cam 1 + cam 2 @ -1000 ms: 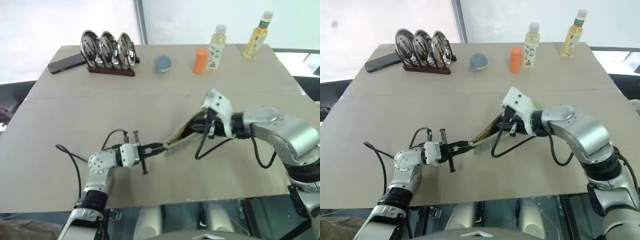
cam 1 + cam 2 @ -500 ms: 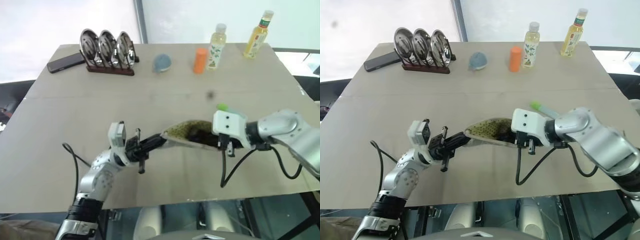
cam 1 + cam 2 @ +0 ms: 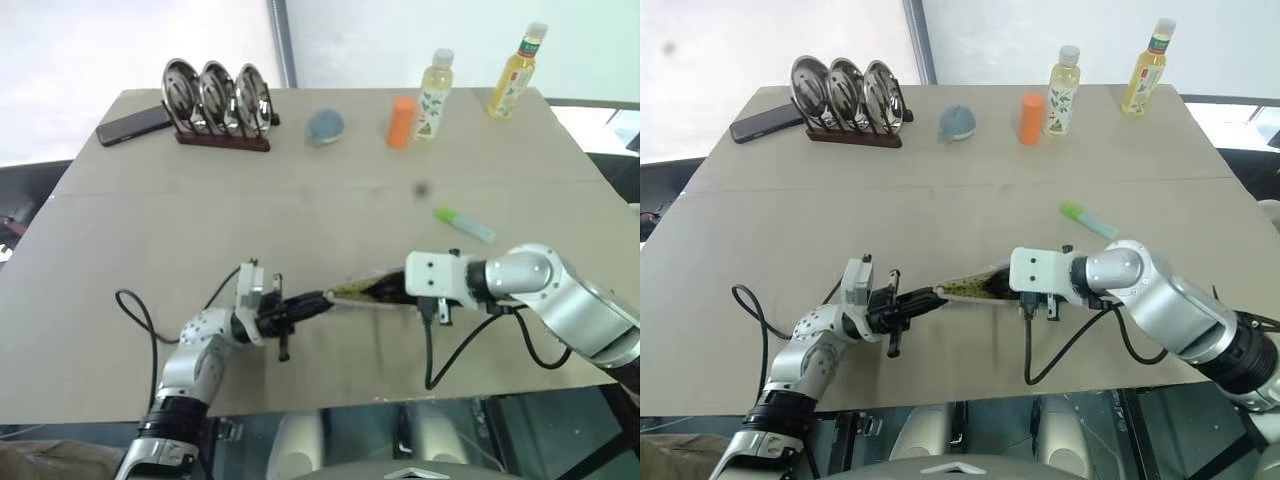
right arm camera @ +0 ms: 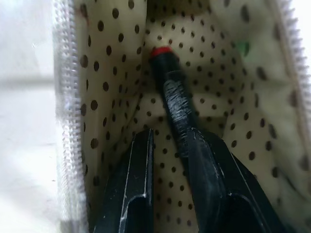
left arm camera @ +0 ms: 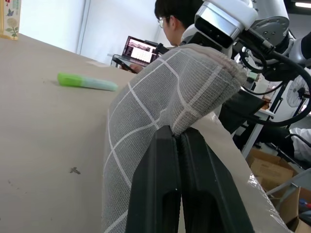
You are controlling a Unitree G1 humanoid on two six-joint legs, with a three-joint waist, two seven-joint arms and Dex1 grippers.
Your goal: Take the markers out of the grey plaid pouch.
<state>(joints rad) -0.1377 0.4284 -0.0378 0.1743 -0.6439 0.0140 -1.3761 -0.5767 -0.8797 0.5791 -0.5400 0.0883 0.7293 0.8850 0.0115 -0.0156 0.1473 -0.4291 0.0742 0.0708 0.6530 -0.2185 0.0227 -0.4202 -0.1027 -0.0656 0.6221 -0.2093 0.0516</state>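
— Left gripper point(image 5: 180, 141): fingers pressed tight together, pinching one end of the grey plaid pouch point(image 5: 160, 92).
— And the right gripper point(image 4: 169, 135)?
— Pushed into the pouch's open mouth at the opposite end, fingers a little apart, dotted lining point(image 4: 112, 73) all round. Pouch stretched between the two grippers, low over the table point(image 3: 300, 200).
— Gripping anything?
— Nothing clamped, as far as can be seen. Dark marker point(image 4: 170, 87) with a red tip just ahead of the right gripper, near end touching one fingertip point(image 4: 197, 141), the rest reaching deeper into the pouch.
— Second marker?
— Green-capped marker point(image 3: 463, 225) already out, flat on the table just beyond the right gripper, apart from the pouch.
— Farther out?
— Well away from both grippers, along the far edge: blue-grey lump point(image 3: 324, 126), orange cylinder point(image 3: 401, 121), two bottles point(image 3: 433, 93), rack of three metal lids point(image 3: 218, 100), dark phone point(image 3: 133, 126) beside the rack.
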